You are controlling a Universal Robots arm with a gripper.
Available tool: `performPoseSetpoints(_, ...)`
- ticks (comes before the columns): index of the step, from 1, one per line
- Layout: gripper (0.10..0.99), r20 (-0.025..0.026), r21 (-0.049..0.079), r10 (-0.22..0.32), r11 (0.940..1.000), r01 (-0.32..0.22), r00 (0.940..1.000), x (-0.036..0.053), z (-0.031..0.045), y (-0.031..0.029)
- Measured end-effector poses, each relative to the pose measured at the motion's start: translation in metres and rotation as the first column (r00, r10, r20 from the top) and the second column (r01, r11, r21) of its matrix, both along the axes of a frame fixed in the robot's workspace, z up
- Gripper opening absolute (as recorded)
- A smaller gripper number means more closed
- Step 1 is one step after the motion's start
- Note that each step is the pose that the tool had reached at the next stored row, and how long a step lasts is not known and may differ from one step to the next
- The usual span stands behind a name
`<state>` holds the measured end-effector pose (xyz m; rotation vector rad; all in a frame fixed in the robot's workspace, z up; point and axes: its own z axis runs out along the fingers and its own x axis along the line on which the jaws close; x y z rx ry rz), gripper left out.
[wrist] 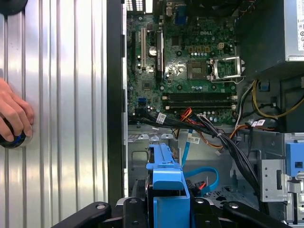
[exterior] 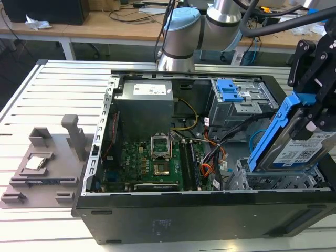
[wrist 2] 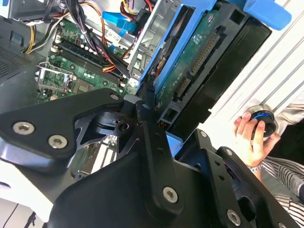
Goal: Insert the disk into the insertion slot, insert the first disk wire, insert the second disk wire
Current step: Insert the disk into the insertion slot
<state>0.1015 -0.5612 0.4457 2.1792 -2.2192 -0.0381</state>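
Blue-framed and steeply tilted, the disk (exterior: 296,144) hung over the corner of the open computer case (exterior: 173,220) at the exterior view's right. Its lower edge sat at the mouth of the insertion slot (exterior: 273,181); you could not tell whether the two touched. Your gripper (exterior: 315,116) was closed on the disk's upper end, with its black fingers pressed against the carrier from both sides, so the drive sloped down and away from the wrist toward the cage.

Room around the slot was tight. A light blue looped cable (exterior: 257,139) lay just beside the cage on the motherboard side. A dark cable bundle (wrist: 223,137) ran past it, and the first disk wire (wrist: 186,113) curled near the memory slots, apart from the disk. A grey bay with a blue latch (exterior: 231,92) stood beyond, toward the case's far edge.

Outside the case wall, the slatted metal table (wrist: 61,95) lay open. A hand (wrist: 14,116) rested there on a round black knob (wrist 2: 263,121), well apart from the case.
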Motion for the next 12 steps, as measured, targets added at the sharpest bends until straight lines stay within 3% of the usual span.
performPoseSetpoints(9, 0.365, -0.0001, 0.000, 0.000, 1.0000, 0.000, 1.0000, -0.0001, -0.0043, 0.0000)
performPoseSetpoints(12, 0.365, 0.0000, 0.000, 0.001, 1.0000, -0.001, 1.0000, -0.0007, -0.0058, 0.0061)
